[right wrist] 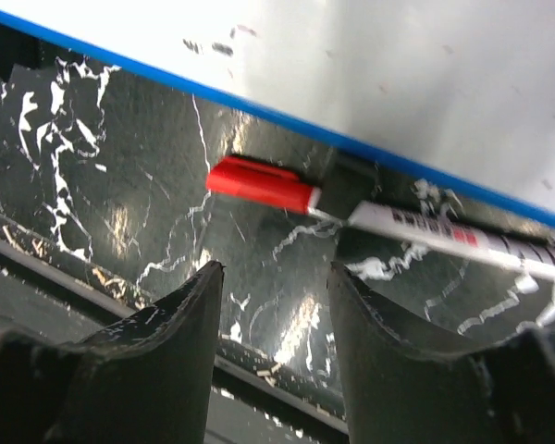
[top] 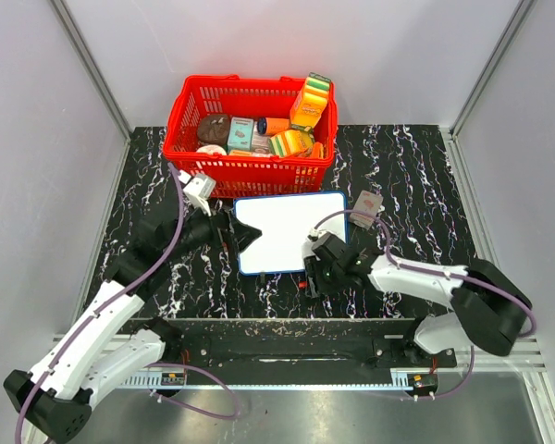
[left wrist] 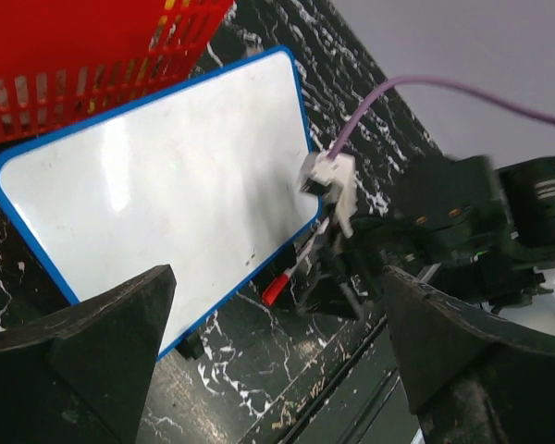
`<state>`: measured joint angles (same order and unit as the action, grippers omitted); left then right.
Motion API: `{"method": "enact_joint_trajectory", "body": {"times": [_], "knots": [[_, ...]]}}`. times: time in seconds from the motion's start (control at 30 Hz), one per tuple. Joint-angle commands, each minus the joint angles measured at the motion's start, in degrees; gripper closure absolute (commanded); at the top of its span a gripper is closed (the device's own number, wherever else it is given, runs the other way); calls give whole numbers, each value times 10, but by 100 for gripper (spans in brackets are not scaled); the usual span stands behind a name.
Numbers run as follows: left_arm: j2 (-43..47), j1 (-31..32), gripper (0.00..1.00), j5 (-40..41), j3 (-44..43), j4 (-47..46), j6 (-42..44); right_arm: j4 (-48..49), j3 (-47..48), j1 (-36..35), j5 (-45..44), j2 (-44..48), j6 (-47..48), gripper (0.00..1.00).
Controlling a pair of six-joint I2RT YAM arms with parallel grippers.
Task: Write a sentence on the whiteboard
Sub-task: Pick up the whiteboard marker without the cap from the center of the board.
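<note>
The whiteboard (top: 291,231) lies flat in front of the basket, white with a thin blue frame (right wrist: 259,109). Its face (left wrist: 166,176) is bare apart from a few faint specks, and the sentence does not show on it. A marker with a red cap (right wrist: 259,185) and a white body (right wrist: 444,239) lies on the table along the board's near edge, seen also in the left wrist view (left wrist: 277,285). My right gripper (right wrist: 276,276) is open just short of the marker, with nothing between its fingers. My left gripper (left wrist: 277,370) stands wide open at the board's left edge (top: 240,236).
A red plastic basket (top: 250,168) holding several grocery items stands behind the board. Grey walls close in the black marbled table (top: 416,176) on three sides. A metal rail (top: 287,338) runs along the near edge. A small black block (left wrist: 190,347) sits under the board's corner.
</note>
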<state>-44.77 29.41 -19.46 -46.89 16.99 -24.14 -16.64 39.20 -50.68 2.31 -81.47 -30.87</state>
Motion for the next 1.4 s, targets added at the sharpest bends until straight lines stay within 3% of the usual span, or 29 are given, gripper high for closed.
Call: {"method": "enact_joint_trajectory", "body": {"times": [0.0, 0.17, 0.3, 0.43, 0.67, 1.07, 1.37], "knots": [[5, 11, 1, -26, 36, -11, 17, -42, -10, -5, -42, 99, -33, 44], [-16, 63, 1, -11, 79, -13, 32, -64, -22, -4, -91, 219, -48, 39], [-49, 164, 1, 41, 95, -34, 50, -76, -35, 31, -103, 270, -59, 38], [-127, 247, 1, 102, 88, -63, 79, -68, -53, 119, -8, 272, -46, 37], [-282, 360, 1, 172, 58, -124, 114, -64, -49, 198, 74, 293, -28, 37], [-440, 386, 1, 255, 12, -207, 137, -86, -40, 262, 136, 337, -11, 37], [-514, 387, 9, 274, -14, -222, 142, -92, -37, 270, 139, 337, 3, 37]]}}
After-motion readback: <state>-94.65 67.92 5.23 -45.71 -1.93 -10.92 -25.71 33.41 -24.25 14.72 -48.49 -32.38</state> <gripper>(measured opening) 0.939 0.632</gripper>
